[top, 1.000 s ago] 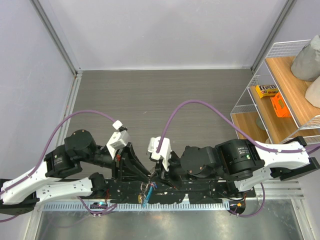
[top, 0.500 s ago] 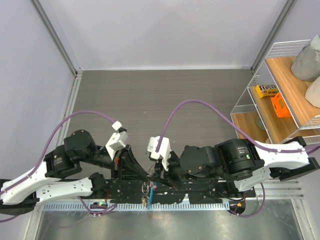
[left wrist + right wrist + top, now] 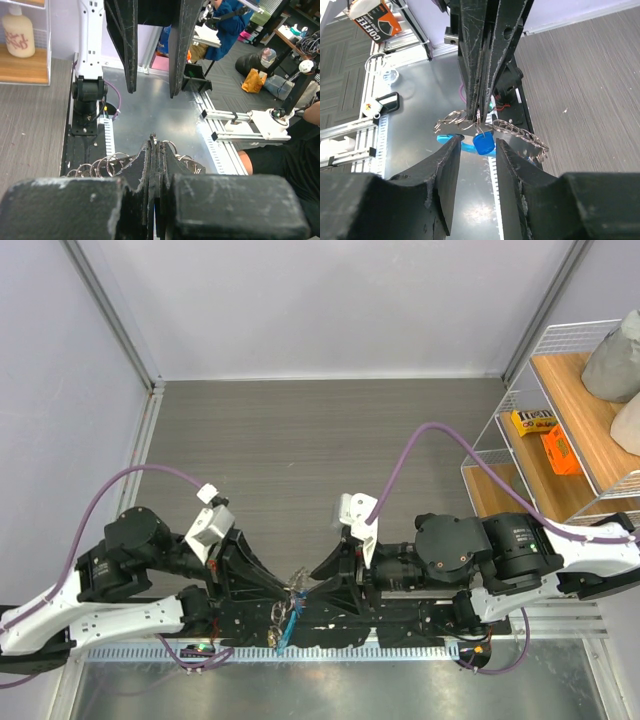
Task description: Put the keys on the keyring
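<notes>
Your right gripper [image 3: 476,144] has just let go. A second ago its fingers were pressed together at the bundle. Now they stand spread, one on either side of it, and in the top view the right arm has tilted, its fingertips still at the bundle. Your left gripper [image 3: 155,149] closed in that same second. Its fingers are now pressed together, pinching the keyring [image 3: 521,133].

I read that as a hand-over: the ring has passed into the left grip, and the right is free to fetch or thread a key.

The ring hangs off the table [image 3: 330,460], in the air over the arm bases at the lower middle of the top view. In the right wrist view it sits at the centre, its wire loops trailing to the right. A blue key head [image 3: 483,144] sits just under the left fingertips.

Much is hard to make out:
- In the top view the bundle is a small glint against the black bases.
- In the left wrist view your own fingers cover most of the ring, and only loops [image 3: 107,164] show at lower left.
- You cannot tell how many keys are on it, or whether the blue one is truly threaded.
- Only one other key shows, a small brass-coloured one below the ring in the top view.
</notes>
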`<action>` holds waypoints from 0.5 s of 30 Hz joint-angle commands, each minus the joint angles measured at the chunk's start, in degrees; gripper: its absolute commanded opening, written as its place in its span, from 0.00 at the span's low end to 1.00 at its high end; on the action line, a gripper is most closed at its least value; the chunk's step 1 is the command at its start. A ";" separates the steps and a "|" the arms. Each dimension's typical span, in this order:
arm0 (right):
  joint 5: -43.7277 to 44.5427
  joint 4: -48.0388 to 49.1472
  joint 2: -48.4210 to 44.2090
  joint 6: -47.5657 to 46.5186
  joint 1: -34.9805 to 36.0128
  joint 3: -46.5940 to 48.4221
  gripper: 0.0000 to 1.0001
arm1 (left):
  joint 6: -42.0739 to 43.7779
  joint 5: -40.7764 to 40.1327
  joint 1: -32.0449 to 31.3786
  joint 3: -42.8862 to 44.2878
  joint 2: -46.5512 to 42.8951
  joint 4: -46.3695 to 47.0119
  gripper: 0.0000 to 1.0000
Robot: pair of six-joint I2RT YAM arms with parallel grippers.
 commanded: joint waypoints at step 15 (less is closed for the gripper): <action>-3.81 13.08 -1.59 -6.89 -0.08 -3.54 0.40 | -4.99 -0.10 0.06 -9.89 -6.76 34.72 0.00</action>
